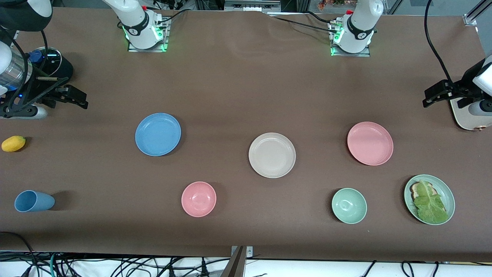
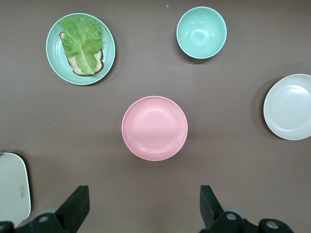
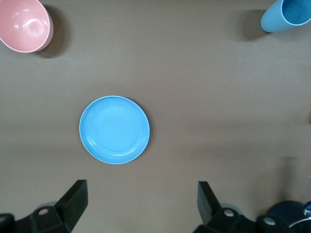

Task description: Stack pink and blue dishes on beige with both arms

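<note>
The sky-blue plate (image 1: 158, 134) (image 3: 114, 129) lies flat toward the right arm's end of the table. The pale pink plate (image 1: 370, 143) (image 2: 154, 128) lies flat toward the left arm's end. Between them sits the beige plate (image 1: 272, 155) (image 2: 290, 107), nothing on it. My right gripper (image 1: 75, 98) (image 3: 141, 206) hangs open and holds nothing, over bare table at the right arm's end, apart from the blue plate. My left gripper (image 1: 432, 96) (image 2: 144, 208) hangs open with nothing between its fingers, over the table at the left arm's end, apart from the pink plate.
Nearer the front camera stand a pink bowl (image 1: 198, 199), a mint-green bowl (image 1: 349, 206), a green plate with lettuce on bread (image 1: 429, 199) and a blue cup (image 1: 34, 201) on its side. A yellow fruit (image 1: 13, 143) and a white board (image 1: 467, 115) lie at the table's ends.
</note>
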You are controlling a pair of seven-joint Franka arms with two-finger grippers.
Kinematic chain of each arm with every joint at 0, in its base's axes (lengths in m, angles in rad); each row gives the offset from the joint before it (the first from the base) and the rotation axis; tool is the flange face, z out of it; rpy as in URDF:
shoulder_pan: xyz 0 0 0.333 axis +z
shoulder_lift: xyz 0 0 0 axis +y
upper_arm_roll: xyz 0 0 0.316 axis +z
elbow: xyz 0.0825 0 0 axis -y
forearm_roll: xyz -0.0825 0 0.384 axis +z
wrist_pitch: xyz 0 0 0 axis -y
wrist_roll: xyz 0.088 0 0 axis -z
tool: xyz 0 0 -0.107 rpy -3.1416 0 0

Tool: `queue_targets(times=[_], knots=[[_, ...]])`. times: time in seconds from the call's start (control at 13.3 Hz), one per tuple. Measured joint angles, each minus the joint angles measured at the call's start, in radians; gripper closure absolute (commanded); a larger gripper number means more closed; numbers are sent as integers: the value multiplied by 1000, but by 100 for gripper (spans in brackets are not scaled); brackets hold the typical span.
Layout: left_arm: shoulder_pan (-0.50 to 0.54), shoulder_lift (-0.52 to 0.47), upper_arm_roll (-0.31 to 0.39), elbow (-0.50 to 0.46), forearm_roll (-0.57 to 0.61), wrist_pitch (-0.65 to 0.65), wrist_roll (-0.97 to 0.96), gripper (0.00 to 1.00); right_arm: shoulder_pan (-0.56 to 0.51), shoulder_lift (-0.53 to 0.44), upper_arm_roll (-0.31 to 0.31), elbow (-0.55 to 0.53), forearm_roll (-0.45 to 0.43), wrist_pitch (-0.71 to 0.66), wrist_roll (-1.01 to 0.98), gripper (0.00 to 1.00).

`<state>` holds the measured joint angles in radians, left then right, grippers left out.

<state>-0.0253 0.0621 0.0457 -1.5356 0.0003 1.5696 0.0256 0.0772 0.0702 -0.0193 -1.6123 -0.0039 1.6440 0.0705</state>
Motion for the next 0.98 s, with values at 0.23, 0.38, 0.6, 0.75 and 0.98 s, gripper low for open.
queue_targets(times=[0.23, 0.38, 0.6, 0.75, 0.98], knots=[[0, 0, 0, 0, 0, 0, 0, 0, 0, 0, 0, 0, 0, 0, 0, 0], [0, 0, 0, 0, 0, 0, 0, 0, 0, 0, 0, 0, 0, 0, 0, 0], [0, 0, 0, 0, 0, 0, 0, 0, 0, 0, 0, -2, 0, 0, 0, 0], [0, 1, 0, 0, 0, 0, 0, 0, 0, 1, 0, -3, 0, 0, 0, 0], [1, 20, 3, 0, 0, 0, 0, 0, 0, 1, 0, -3, 0, 0, 0, 0]])
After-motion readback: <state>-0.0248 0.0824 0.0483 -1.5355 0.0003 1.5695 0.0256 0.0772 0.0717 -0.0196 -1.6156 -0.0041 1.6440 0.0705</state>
